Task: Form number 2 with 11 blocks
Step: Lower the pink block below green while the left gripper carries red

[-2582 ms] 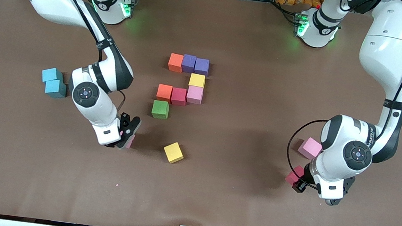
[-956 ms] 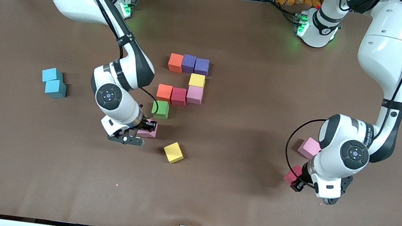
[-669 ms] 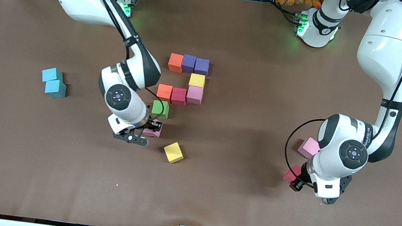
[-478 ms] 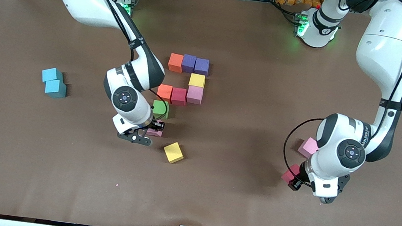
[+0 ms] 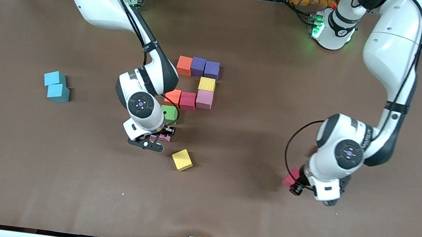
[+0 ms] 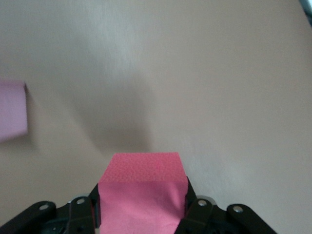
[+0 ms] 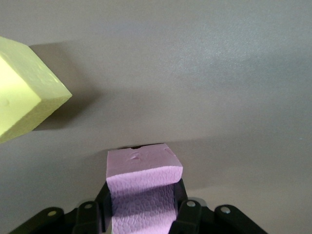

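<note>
Brown tabletop stuff: pink cube (image 5: 163, 137) clamped in right gripper (image 5: 160, 134) should be squared flush under green cube (image 5: 169, 112) before release, while crimson cube (image 5: 291, 177) is held pinched by left gripper (image 5: 296, 183).

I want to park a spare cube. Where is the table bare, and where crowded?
Bare: the broad strip nearer the camera than the loose yellow cube; also between the unfinished 2 and the left pincer, shut on a crimson cube. Crowded: by the green cube, where the right pincer holds a pink cube.
</note>
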You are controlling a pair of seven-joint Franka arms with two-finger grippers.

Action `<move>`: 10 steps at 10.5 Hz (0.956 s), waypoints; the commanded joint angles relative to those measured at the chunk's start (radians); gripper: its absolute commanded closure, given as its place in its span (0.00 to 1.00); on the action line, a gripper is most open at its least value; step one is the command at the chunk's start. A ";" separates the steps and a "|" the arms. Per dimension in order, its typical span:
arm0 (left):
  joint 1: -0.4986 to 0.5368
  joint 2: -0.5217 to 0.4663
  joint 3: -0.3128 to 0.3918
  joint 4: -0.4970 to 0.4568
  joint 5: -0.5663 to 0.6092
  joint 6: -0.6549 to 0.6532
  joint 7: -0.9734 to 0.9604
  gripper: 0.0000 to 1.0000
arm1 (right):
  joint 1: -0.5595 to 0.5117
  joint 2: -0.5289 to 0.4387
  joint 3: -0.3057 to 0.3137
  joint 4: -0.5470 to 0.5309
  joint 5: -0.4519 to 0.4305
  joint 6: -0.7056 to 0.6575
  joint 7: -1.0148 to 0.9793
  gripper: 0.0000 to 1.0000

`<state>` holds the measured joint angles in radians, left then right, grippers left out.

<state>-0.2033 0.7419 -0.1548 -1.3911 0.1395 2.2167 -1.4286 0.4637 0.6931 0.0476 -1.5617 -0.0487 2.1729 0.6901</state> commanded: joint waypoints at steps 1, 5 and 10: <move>-0.040 -0.012 0.004 -0.006 0.012 -0.011 -0.146 1.00 | 0.041 0.031 -0.031 0.051 -0.008 -0.025 0.042 0.86; -0.122 -0.009 0.003 -0.008 0.011 -0.012 -0.402 1.00 | 0.072 0.042 -0.038 0.051 -0.007 -0.028 0.063 0.86; -0.223 0.028 0.001 0.000 0.009 -0.009 -0.623 1.00 | 0.105 0.052 -0.064 0.048 -0.072 -0.028 0.058 0.86</move>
<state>-0.4008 0.7503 -0.1580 -1.3985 0.1395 2.2129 -1.9860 0.5530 0.7147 -0.0035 -1.5380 -0.0785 2.1567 0.7321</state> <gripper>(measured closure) 0.396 0.476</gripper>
